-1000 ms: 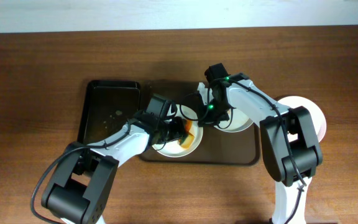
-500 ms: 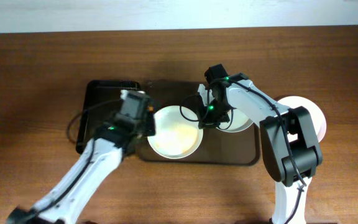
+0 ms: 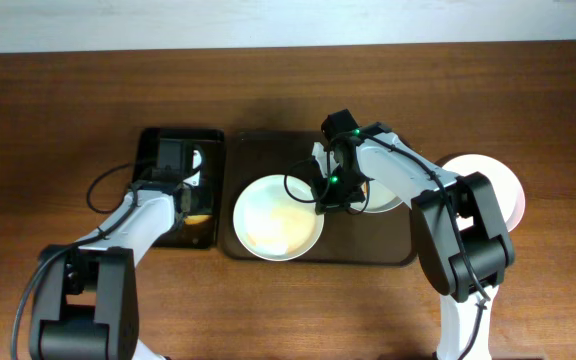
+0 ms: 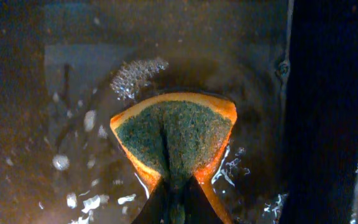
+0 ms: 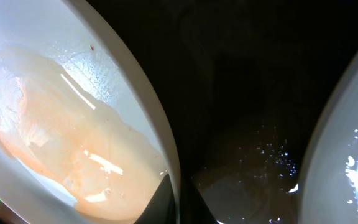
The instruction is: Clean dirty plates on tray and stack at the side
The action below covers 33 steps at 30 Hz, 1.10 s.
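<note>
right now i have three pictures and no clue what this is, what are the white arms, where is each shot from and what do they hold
These are two robot arms at a wooden table. One picture looks down from above; the other two come from a camera on each wrist. The left gripper pinches a sponge at a small wet black tray. The right gripper clamps the rim of a smeared plate on the brown tray. A second plate sits beside it; a third plate lies off the tray.
</note>
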Each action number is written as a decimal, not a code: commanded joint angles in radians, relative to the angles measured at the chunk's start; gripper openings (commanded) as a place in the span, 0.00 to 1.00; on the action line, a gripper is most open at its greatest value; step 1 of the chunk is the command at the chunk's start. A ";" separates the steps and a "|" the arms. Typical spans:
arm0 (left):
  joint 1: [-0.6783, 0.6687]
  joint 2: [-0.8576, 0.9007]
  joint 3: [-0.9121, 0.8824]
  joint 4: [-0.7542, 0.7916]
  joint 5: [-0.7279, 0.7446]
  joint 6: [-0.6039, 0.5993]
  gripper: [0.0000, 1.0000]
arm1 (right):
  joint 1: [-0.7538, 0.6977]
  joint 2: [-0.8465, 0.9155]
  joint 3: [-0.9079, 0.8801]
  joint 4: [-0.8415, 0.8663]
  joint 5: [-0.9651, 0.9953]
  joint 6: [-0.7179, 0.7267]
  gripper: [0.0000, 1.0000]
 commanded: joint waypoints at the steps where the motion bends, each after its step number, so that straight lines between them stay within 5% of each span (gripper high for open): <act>1: 0.061 0.032 0.001 0.040 0.021 0.127 0.19 | 0.010 0.009 -0.010 -0.005 0.043 -0.006 0.04; 2: 0.071 0.031 0.002 0.041 0.024 0.127 0.55 | 0.010 0.009 -0.010 -0.005 0.043 -0.006 0.04; 3: 0.071 0.022 0.009 0.031 0.051 0.127 0.68 | 0.010 0.009 -0.010 -0.005 0.043 -0.006 0.04; 6: 0.070 -0.098 0.011 0.015 0.193 0.127 0.72 | 0.010 0.009 -0.009 0.019 0.043 -0.007 0.04; 11: 0.070 -0.231 0.011 -0.102 0.196 0.127 0.87 | 0.008 -0.096 0.052 0.014 0.146 -0.010 0.04; 16: 0.070 -0.230 0.011 -0.155 0.197 0.105 0.84 | 0.024 -0.273 0.052 -0.013 0.343 -0.005 0.04; 23: 0.070 -0.230 0.011 -0.157 0.196 0.092 0.84 | 0.244 -0.313 0.052 0.006 0.934 0.130 0.04; 33: 0.070 -0.230 0.011 -0.157 0.196 0.092 0.80 | 0.280 -0.313 0.052 -0.022 1.135 0.069 0.04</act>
